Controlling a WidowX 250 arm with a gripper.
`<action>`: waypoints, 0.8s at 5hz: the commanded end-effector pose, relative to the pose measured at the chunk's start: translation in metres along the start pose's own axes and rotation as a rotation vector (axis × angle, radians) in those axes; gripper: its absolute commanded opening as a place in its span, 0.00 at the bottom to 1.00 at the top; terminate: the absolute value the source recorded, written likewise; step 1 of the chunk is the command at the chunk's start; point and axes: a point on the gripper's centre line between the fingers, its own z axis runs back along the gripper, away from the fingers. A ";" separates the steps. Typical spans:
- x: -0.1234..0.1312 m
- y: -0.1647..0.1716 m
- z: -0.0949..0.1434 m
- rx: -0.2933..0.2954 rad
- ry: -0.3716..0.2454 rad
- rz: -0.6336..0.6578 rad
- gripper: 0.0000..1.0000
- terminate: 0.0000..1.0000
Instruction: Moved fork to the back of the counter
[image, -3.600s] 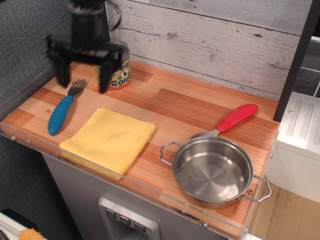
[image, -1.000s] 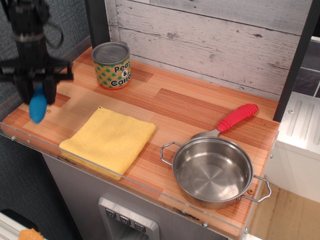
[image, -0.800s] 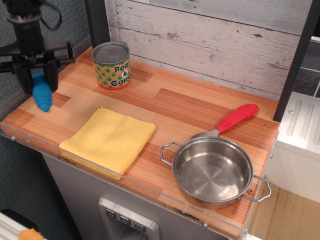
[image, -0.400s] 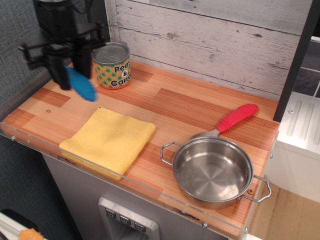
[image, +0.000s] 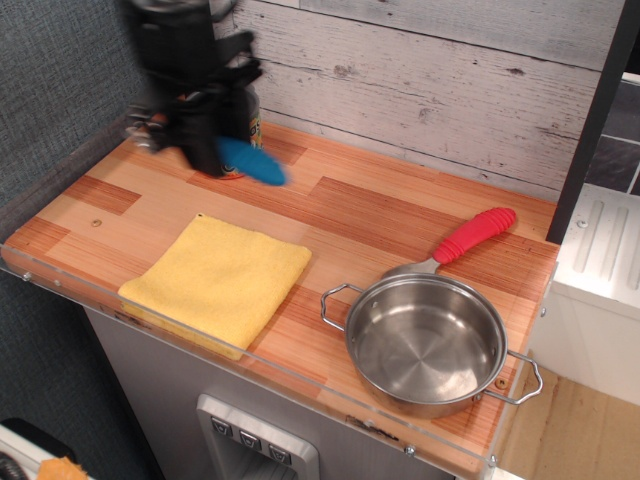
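My black gripper (image: 212, 150) is blurred with motion at the back left of the wood-plank counter (image: 380, 215). It is shut on the fork (image: 252, 162), whose bright-blue handle sticks out to the lower right, above the counter. The fork's metal head is hidden inside the gripper. The gripper stands in front of the can, above the far left part of the counter.
A pea-and-carrot can (image: 240, 130) stands behind the gripper, mostly hidden. A yellow cloth (image: 217, 281) lies at the front left. A steel pan (image: 427, 342) sits at the front right with a red-handled utensil (image: 474, 236) behind it. A white plank wall (image: 420, 80) backs the counter.
The gripper took the fork off the counter's left side, lifted it, and carried it right and toward the back, from the left edge to in front of the can.
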 end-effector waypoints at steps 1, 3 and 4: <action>-0.015 -0.071 -0.017 -0.073 -0.013 0.021 0.00 0.00; -0.023 -0.115 -0.040 -0.114 0.000 0.114 0.00 0.00; -0.027 -0.129 -0.052 -0.102 0.000 0.105 0.00 0.00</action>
